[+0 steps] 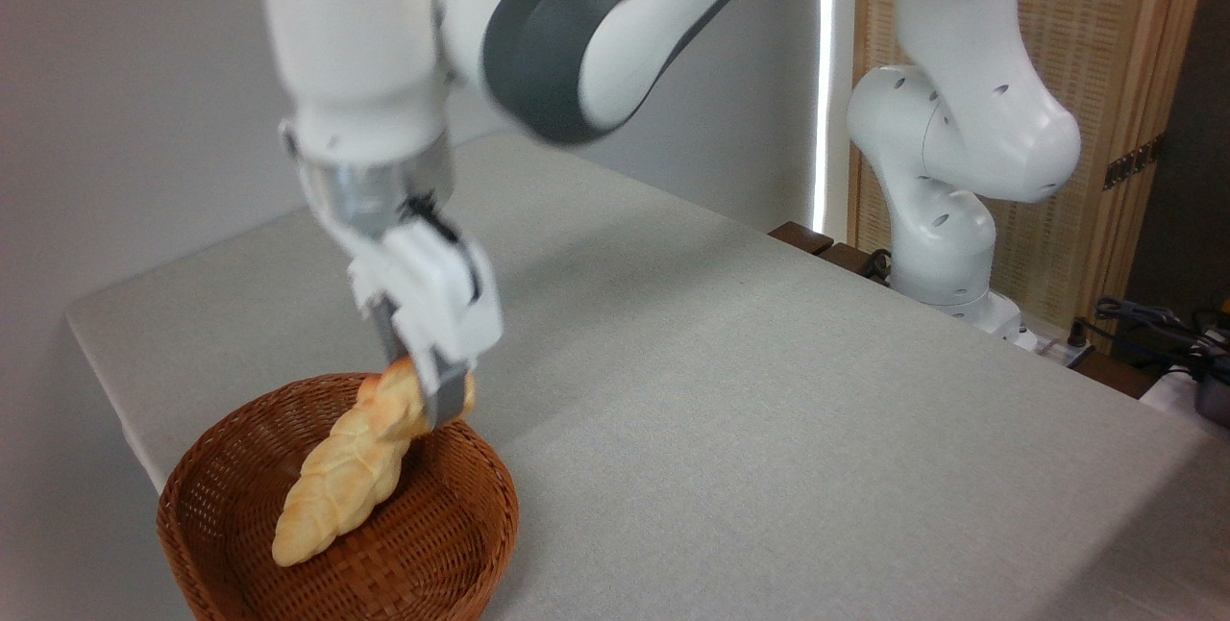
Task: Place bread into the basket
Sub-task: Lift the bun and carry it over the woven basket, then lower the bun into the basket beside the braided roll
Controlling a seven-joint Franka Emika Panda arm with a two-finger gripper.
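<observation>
Over the basket (245, 467) near the surface's (769, 409) front left corner, your bread (336, 477) hangs tilted, its lower tip down inside the basket and apparently touching the weave. What you see is a long pale braided loaf, not a round bun. Your pincer (423, 381) is clamped on its upper end. By my judgement, you are nearly done: only letting go and lifting clear remain. You will find no readable brand, label or writing anywhere.
</observation>
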